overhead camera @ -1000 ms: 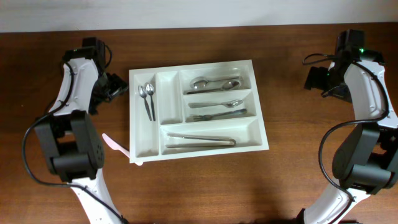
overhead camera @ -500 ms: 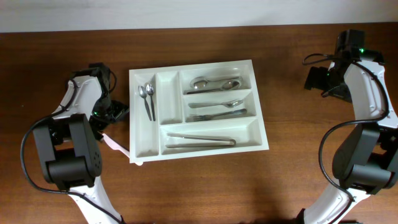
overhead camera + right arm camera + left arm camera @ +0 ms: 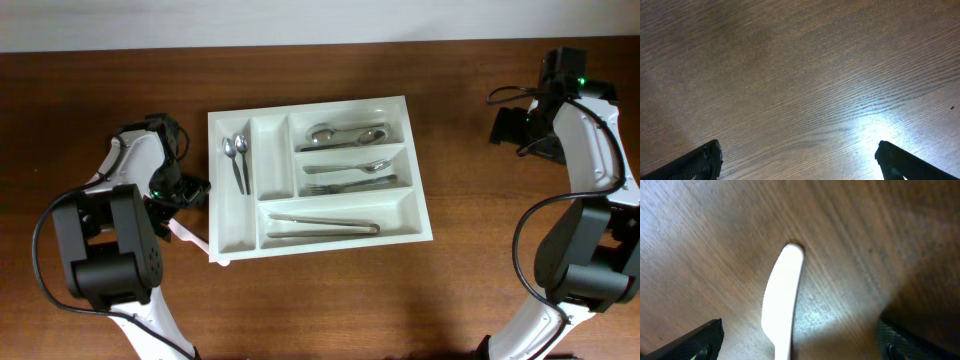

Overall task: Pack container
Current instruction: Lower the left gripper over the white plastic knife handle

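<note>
The white cutlery tray (image 3: 233,238) lies in the middle of the table. It holds two spoons (image 3: 237,155) in the far-left slot, more metal spoons and a fork (image 3: 350,185) in the right slots, and long pieces in the bottom slot. A pale plastic knife (image 3: 187,233) lies on the wood beside the tray's left edge; the left wrist view shows it (image 3: 782,295). My left gripper (image 3: 180,192) is open, low over the knife, one finger on each side (image 3: 797,345). My right gripper (image 3: 510,128) is open and empty over bare wood (image 3: 800,160) at the far right.
The wooden table (image 3: 400,290) ends at a pale wall along the back. The tray's left wall stands just right of my left gripper. The second upright slot (image 3: 271,155) holds nothing.
My left gripper has moved toward the front, down along the tray's left side, and now sits over the plastic knife. The right arm has not moved.
</note>
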{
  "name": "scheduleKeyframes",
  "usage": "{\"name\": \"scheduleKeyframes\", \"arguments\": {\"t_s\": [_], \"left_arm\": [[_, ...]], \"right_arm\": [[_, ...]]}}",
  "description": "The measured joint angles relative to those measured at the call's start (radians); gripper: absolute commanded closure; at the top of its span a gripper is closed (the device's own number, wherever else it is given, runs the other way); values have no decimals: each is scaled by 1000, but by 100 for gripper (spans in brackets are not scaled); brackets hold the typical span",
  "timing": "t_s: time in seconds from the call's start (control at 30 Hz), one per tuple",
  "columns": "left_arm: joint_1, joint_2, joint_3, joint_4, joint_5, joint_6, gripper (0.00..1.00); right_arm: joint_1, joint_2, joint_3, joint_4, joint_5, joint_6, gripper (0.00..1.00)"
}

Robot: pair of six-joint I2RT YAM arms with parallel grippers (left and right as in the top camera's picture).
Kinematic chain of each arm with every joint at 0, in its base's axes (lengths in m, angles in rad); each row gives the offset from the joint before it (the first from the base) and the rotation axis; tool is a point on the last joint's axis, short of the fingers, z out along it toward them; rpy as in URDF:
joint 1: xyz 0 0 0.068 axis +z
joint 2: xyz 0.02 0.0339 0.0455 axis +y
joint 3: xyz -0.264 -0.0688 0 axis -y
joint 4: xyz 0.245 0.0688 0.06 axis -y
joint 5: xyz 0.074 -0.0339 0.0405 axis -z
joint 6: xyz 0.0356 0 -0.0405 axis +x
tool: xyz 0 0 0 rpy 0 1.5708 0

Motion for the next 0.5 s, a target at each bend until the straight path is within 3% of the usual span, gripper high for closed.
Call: {"name": "scheduleKeyframes", "arguments": {"t_s": [0.5], "left_arm": [[2, -30, -47, 77, -13, 100, 1]], "right_arm": [[0, 0, 0, 0, 0, 0, 1]]}}
